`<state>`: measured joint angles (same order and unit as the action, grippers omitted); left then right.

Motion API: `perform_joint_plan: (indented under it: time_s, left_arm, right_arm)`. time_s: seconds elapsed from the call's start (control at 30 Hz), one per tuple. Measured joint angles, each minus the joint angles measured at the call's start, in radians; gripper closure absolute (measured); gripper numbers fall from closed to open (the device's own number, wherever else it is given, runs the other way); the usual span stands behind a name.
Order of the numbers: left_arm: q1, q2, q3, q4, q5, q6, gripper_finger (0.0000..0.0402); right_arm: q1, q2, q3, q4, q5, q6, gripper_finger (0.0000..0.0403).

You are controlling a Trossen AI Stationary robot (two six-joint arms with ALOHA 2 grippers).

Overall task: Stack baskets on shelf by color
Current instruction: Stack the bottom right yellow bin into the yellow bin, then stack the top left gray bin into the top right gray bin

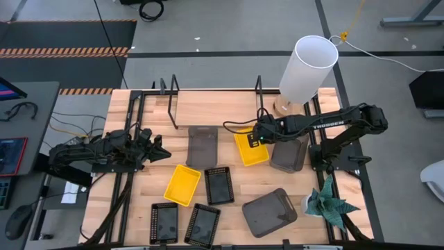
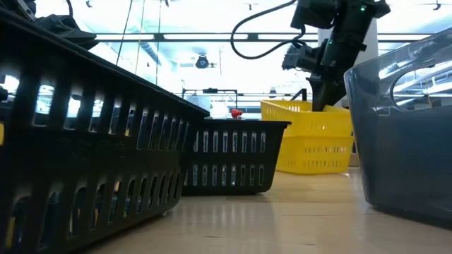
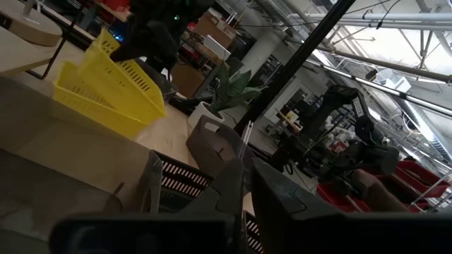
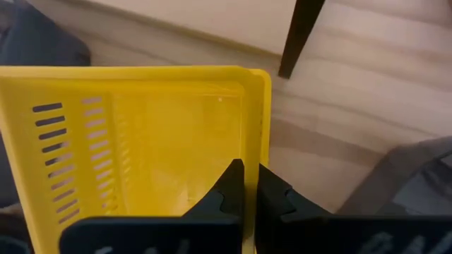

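My right gripper is shut on a yellow basket near the table's middle. In the left wrist view this basket sits tilted over a second yellow basket. A third yellow basket lies farther left. Three grey baskets and three black perforated baskets rest on the table. The shelf stands at the far edge. My left gripper waits shut at the left and holds nothing. My right gripper pinches the upper yellow basket's side wall at its rim, one finger inside the basket and one outside. The fingers come from above, slanting from the table's right. The basket is tilted, with its lower part on the second yellow basket.
A tall white cylinder stands on a round wooden base at the far right corner. A potted plant sits at the near right. The shelf's pale board shows bare wood between the rods. Desks and cables lie left of the table.
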<state>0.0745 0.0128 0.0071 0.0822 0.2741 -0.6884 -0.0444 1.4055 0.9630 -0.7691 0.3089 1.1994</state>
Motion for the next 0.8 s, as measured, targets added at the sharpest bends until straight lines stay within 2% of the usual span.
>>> perform_joint_plan:
  time_s: [0.3,0.43,0.8]
  left_arm:
    - [0.0,0.0,0.0,0.0,0.0,0.0,0.0368]
    - [0.0,0.0,0.0,0.0,0.0,0.0,0.0372]
    - [0.0,0.0,0.0,0.0,0.0,0.0,0.0363]
  right_arm:
    - [-0.047,0.0,0.0,0.029,-0.118,-0.048,0.0388]
    - [-0.061,0.0,0.0,0.028,-0.127,-0.061,0.038]
    - [-0.064,0.0,0.0,0.028,-0.184,-0.077,0.0315]
